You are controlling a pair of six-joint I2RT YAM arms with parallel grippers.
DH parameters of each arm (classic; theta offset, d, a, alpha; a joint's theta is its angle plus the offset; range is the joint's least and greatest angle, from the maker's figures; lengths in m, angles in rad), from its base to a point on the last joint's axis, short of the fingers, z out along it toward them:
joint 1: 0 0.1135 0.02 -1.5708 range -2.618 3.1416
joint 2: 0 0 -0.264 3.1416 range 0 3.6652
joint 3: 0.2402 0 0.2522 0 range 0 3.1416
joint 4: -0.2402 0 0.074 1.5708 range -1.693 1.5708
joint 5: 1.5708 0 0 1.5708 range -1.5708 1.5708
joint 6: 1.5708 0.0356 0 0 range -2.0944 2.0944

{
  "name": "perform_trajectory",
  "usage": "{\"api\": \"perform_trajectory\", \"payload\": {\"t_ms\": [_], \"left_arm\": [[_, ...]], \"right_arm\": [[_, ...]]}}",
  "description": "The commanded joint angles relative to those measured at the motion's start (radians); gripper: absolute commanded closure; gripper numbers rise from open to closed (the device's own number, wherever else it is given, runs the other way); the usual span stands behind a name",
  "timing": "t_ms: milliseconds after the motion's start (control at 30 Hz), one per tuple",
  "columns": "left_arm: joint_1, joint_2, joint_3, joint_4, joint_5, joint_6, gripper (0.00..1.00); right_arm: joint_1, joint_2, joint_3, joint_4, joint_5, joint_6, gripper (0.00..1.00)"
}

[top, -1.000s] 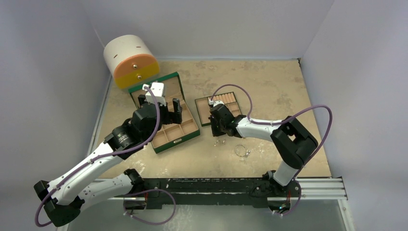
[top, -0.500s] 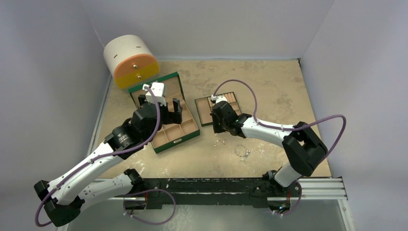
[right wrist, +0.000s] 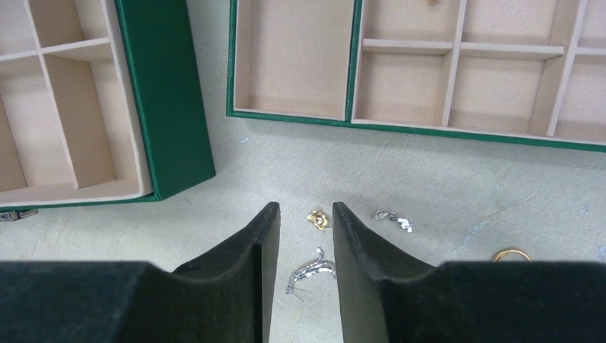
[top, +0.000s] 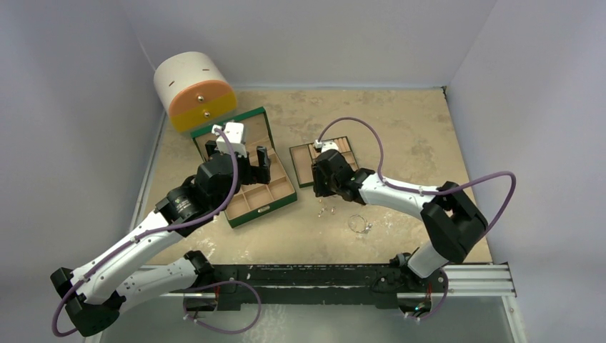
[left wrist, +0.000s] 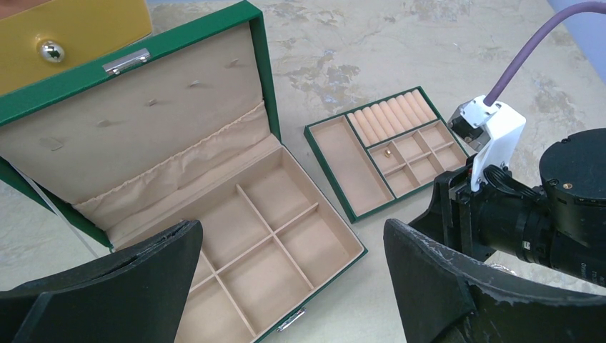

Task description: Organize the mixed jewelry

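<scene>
- Barely begun: one gold stud [left wrist: 386,151] sits in the insert tray [left wrist: 354,164].
- Your right gripper [right wrist: 305,214], narrowly apart and empty, frames a gold earring [right wrist: 316,219]; a silver earring [right wrist: 312,271] lies at its six o'clock.
- Your left gripper [left wrist: 293,243] gapes wide.

Only caught the right arm [top: 393,193] moving. Swung its elbow [top: 454,220] out toward the near right, nearly all of that in the first half second; barely crept since. Steepened the forearm's slant a little as a result. Nudged the right gripper [right wrist: 306,211] a touch right and far. Twisted the wrist too, carrying the white camera mount [top: 329,146] from over the left part of the tray [top: 301,163] to over its middle. Widened the purple cable [top: 346,118] loop above the tray and dragged the rear loop further right, closer to the right wall.
</scene>
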Motion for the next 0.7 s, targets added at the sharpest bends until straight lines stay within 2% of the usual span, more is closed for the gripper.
{"api": "perform_trajectory", "payload": {"t_ms": [0, 667], "left_arm": [[0.0, -0.005, 0.047, 0.016, -0.001, 0.007, 0.02], [0.001, -0.004, 0.047, 0.016, -0.001, 0.007, 0.02]], "right_arm": [[0.006, 0.004, -0.011, 0.023, -0.032, 0.021, 0.63], [0.006, 0.082, -0.029, 0.059, -0.053, 0.047, 0.62]]}}
